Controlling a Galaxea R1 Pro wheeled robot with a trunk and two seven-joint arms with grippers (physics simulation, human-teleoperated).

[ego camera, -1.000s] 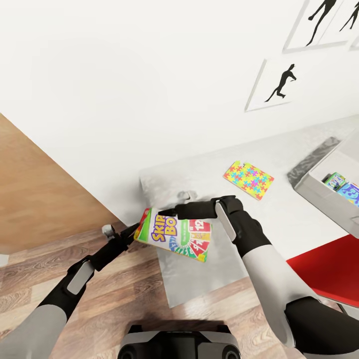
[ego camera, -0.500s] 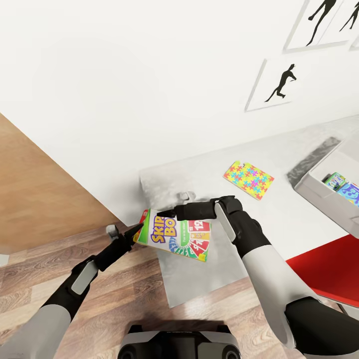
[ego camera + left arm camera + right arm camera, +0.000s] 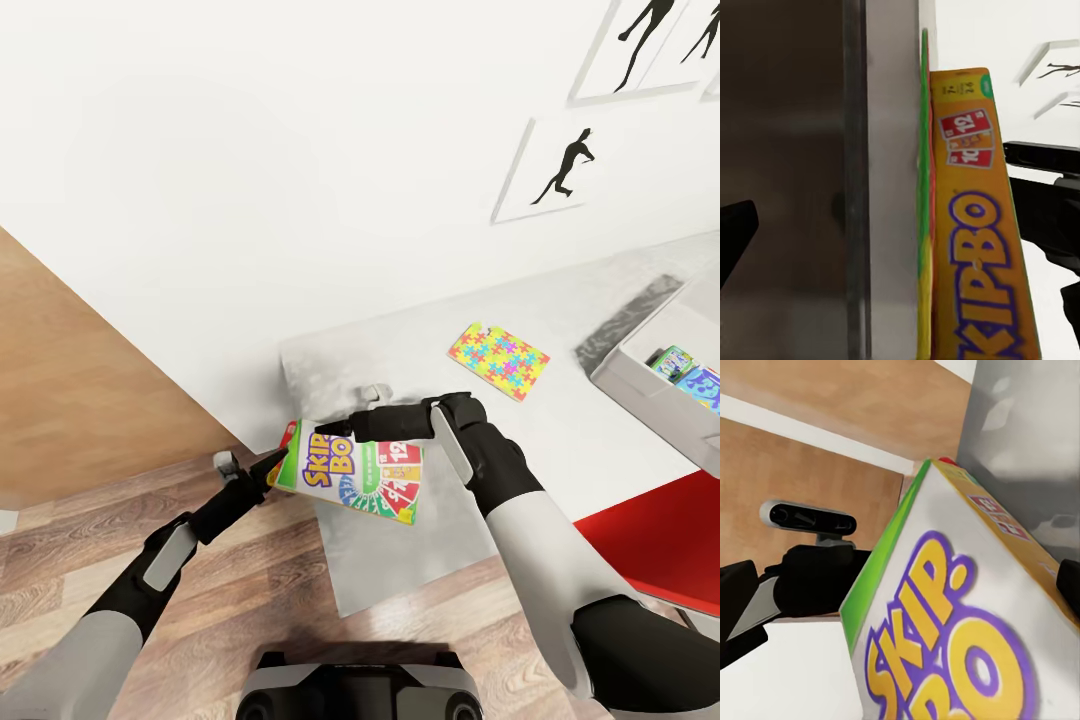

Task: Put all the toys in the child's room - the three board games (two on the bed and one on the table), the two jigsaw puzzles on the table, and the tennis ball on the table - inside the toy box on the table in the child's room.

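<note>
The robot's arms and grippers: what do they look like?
Both arms have smooth light-grey upper shells, black joints and black forearms with a light-grey inset panel. The left gripper and right gripper are black with slim tapering fingers. A small grey camera module sits near each wrist. No cables or markings are visible.

You are looking at a plain white wall (image 3: 300,150) that is taking up most of the head view. Black silhouette athlete pictures (image 3: 560,170) are hanging on it toward the right, in white frames. A wide wooden panel (image 3: 80,380) is slanting in from the left. Below it, the wood-plank floor (image 3: 90,550) is showing grey-brown boards. The light grey surface (image 3: 590,410) is running along the wall. A red seat (image 3: 660,540) is sitting at its near edge. Even, soft light is falling everywhere.
</note>
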